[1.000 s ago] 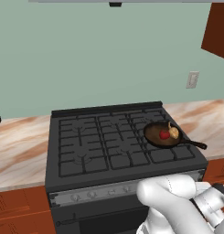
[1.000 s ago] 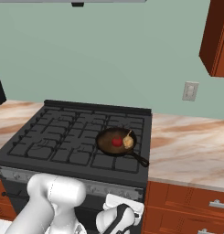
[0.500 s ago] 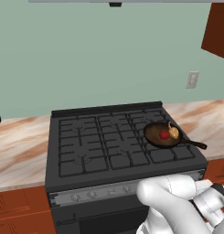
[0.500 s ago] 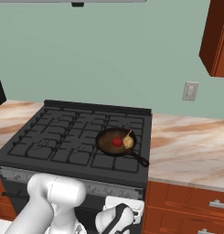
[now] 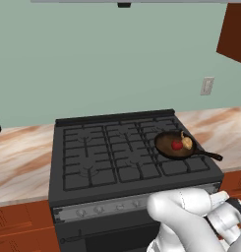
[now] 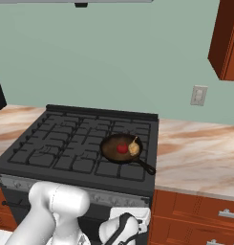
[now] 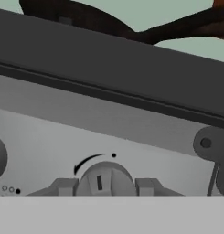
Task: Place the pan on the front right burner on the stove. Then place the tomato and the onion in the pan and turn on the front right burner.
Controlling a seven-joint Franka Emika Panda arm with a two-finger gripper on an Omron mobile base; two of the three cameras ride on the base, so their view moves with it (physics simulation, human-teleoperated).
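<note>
The dark brown pan (image 5: 166, 141) (image 6: 111, 143) sits on the front right burner (image 5: 183, 166) (image 6: 132, 171) of the black stove (image 5: 107, 152) (image 6: 56, 148), its handle pointing right. The red tomato (image 5: 177, 145) (image 6: 122, 149) and the tan onion (image 5: 186, 142) (image 6: 133, 148) lie inside it, touching. In the hand view my gripper (image 7: 104, 187) is at the silver front strip, its fingers (image 7: 63, 186) pressed against both sides of a round knob (image 7: 104, 176). The knob's mark stands upright. The pan's underside (image 7: 77, 18) shows above the stove edge.
Marble counter (image 5: 18, 162) (image 6: 199, 153) runs along both sides of the stove. Wood drawers (image 6: 195, 215) sit below on the right, a wall cabinet (image 6: 228, 38) above. Other knobs (image 7: 209, 142) stand nearby on the strip. My arm (image 5: 191, 221) hangs low before the stove front.
</note>
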